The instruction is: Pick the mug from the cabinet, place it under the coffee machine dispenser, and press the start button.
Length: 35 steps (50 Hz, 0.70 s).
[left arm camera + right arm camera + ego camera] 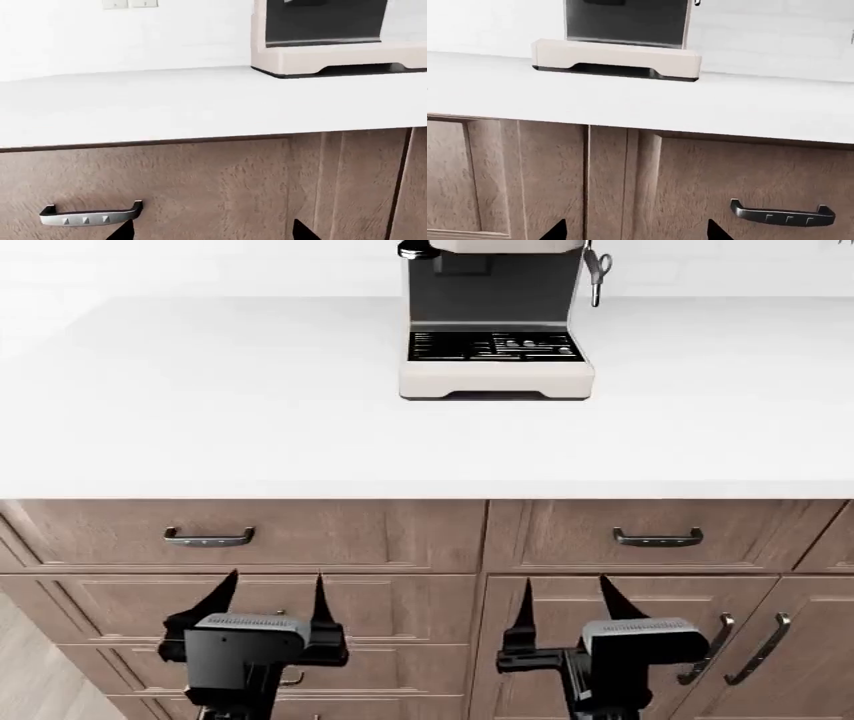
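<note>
Cream coffee machine [495, 330] upright on the white tabletop [200, 410], black recess, slotted drip tray [495, 346], dispenser mostly cropped, mug unseen

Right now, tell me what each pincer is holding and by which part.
Nothing is held. The left pincer and right pincer are both open and empty, in front of the closed drawers. No mug is in view.

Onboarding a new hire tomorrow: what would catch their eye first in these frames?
The cream coffee machine stands alone at the back of the white countertop, its slotted drip tray bare; no mug shows anywhere. Below, the left pincer and right pincer hang open in front of closed wooden drawers with dark handles.
</note>
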Tool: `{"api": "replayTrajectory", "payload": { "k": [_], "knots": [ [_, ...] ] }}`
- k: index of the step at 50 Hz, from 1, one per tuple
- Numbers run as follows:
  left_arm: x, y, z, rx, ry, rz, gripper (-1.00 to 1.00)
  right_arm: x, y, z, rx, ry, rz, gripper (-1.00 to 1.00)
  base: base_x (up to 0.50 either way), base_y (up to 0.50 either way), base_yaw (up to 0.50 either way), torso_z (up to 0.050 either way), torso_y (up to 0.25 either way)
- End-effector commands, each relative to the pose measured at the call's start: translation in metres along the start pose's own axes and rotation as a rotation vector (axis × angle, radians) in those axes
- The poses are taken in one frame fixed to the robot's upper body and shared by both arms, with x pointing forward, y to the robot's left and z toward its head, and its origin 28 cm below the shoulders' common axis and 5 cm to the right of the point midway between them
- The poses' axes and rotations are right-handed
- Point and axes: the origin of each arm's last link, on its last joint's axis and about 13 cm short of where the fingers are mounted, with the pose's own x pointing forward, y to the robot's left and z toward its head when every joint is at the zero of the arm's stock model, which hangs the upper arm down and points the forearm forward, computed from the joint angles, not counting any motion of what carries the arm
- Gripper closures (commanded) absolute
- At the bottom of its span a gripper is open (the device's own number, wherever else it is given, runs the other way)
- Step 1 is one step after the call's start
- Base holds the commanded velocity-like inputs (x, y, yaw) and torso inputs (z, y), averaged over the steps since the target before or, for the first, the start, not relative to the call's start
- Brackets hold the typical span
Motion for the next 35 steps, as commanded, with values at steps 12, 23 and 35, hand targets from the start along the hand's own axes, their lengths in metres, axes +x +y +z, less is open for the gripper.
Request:
{"api": "replayTrajectory", "payload": {
  "k": [12,23,35],
  "knots": [
    [0.019,0.029,0.071,0.081,-0.177,0.000,-1.00,0.022,-0.034,0.100,-0.081,-0.214,0.034,-1.00,0.00,0.00,0.00,0.000,0.000],
    [0.032,0.047,0.132,0.123,-0.256,-0.009,-1.00,0.038,-0.050,0.167,-0.071,-0.246,0.056,-1.00,0.00,0.00,0.00,0.000,0.000],
    [0.037,0.052,0.162,0.144,-0.305,-0.017,-1.00,0.045,-0.053,0.197,-0.013,-0.252,0.064,-1.00,0.00,0.24,0.00,0.000,0.000]
  ]
}}
